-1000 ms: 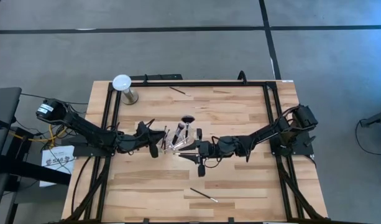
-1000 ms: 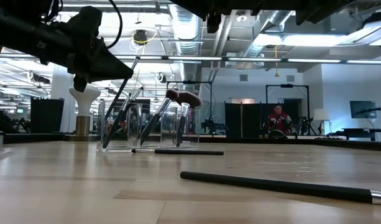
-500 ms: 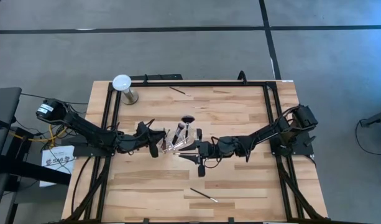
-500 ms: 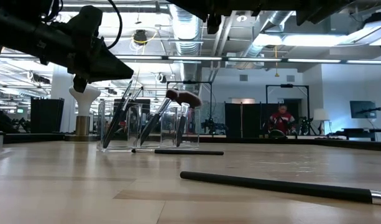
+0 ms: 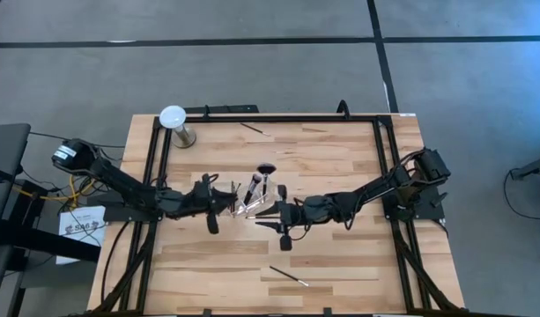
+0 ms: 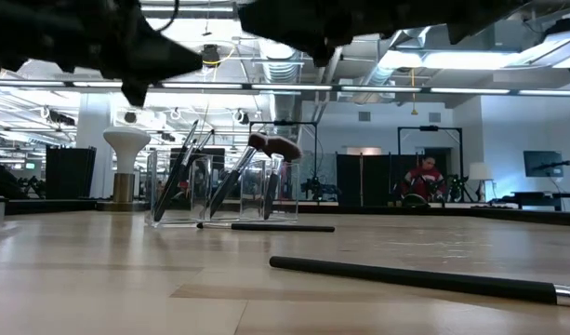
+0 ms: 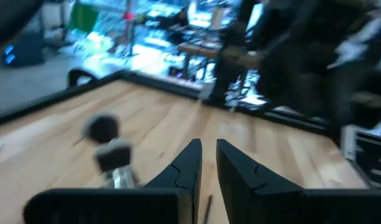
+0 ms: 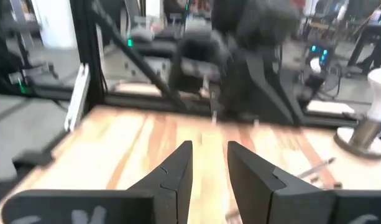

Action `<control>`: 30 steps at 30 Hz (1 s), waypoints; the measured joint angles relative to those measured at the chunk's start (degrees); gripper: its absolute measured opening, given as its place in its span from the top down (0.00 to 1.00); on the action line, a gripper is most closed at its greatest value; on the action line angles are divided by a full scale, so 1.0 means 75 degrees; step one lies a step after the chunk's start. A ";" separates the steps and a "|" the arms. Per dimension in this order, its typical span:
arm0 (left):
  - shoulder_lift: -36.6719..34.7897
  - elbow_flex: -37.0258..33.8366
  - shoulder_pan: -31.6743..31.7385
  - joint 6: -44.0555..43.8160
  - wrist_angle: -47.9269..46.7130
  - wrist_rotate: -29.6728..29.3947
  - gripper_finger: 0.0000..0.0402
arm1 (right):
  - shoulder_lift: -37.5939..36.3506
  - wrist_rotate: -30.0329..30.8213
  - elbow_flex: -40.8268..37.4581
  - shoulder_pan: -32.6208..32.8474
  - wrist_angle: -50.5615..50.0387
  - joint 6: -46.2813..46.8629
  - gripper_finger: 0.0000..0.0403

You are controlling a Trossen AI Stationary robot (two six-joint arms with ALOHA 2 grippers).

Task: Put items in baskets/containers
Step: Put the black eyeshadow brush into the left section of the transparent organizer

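A clear container [image 5: 252, 204] stands mid-table with several makeup brushes leaning in it. Their tips stick out over its rim, among them a wide dark fan head [image 5: 266, 167]. In the low view the container [image 6: 178, 191] stands upright with stick handles slanting out of it. My left gripper [image 5: 231, 197] hangs just left of it, pointing level, open by a narrow gap [image 7: 207, 158] with nothing between the fingers. My right gripper [image 5: 275, 208] hovers just right of the container, open and empty [image 8: 209, 155].
A loose brush [image 6: 266, 226] lies on the wood beside the container. Another [image 5: 289, 276] lies near the front edge and one [image 5: 253, 129] near the far edge. A white-domed stand [image 5: 173, 119] is at the far left corner. A black frame rims the table.
My left gripper has risen and rolled at the wrist. A brush handle that reached up to its fingers a second ago now ends lower and leans in the container. My right arm has come down a little.
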 joint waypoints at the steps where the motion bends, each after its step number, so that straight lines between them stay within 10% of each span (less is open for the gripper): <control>1: 0.0000 0.0000 -0.0076 0.0208 0.0140 0.0035 0.89 | 0.0000 0.0029 0.0003 0.0000 -0.0177 -0.0046 0.77; 14: -0.0003 0.0000 -0.0759 0.1799 0.1298 0.0326 0.89 | 0.0003 0.0778 0.1240 0.0009 -0.3996 0.0841 0.77; 30: -0.0471 0.0006 -0.0849 0.2976 0.2216 0.1226 0.89 | 0.1674 0.0799 0.1934 -0.0290 -0.3896 0.1431 0.77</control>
